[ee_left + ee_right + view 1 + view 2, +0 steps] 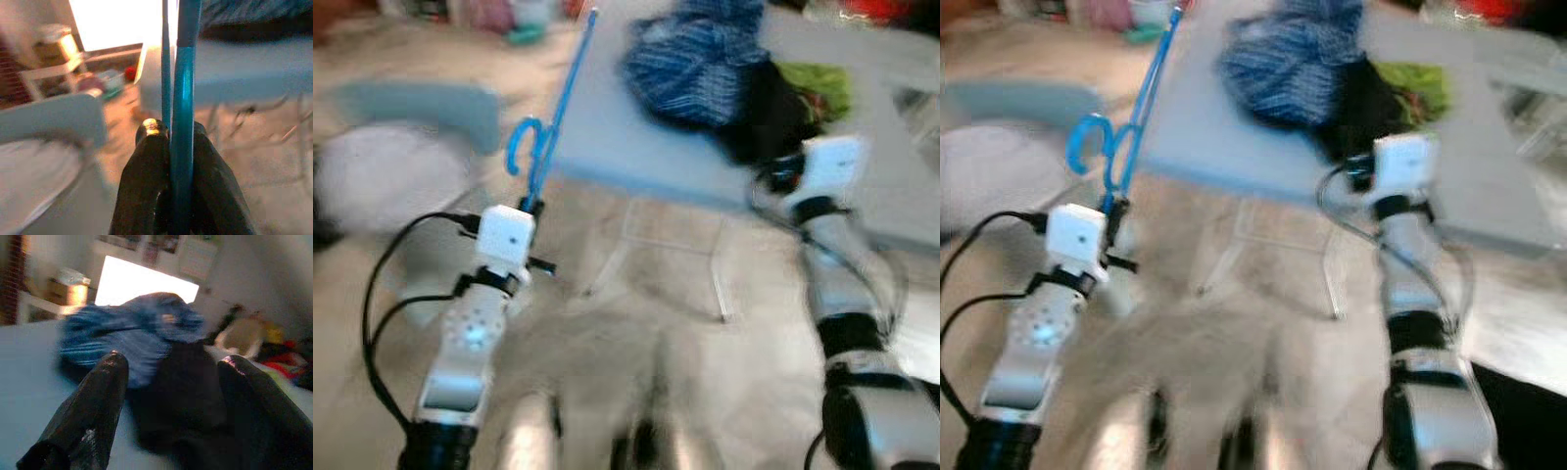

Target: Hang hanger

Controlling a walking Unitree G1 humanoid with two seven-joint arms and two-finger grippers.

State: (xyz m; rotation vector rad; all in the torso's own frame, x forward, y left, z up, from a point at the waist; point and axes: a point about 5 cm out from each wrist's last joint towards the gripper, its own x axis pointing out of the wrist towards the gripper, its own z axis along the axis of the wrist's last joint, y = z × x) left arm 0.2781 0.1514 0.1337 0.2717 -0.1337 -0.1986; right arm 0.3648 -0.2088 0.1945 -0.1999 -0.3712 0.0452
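A blue plastic hanger (553, 117) stands almost upright in my left gripper (530, 208), its hook curling to the left at mid-height. In the left wrist view the two black fingers (146, 176) are shut on the hanger's blue bar (183, 117). My right gripper (781, 168) is raised at the front edge of a light blue folding table (607, 137), near a pile of clothes: a blue striped garment (695, 59), a black one (769, 113) and a green one (818, 88). The right fingers (93, 401) are spread wide with nothing between them.
The picture is blurred by motion. A grey bin of white cloth (382, 176) and a grey chair back (421, 108) stand at the left on the beige floor (636, 333). The table's thin metal legs (720, 284) run under its front edge. Clutter lies along the far wall.
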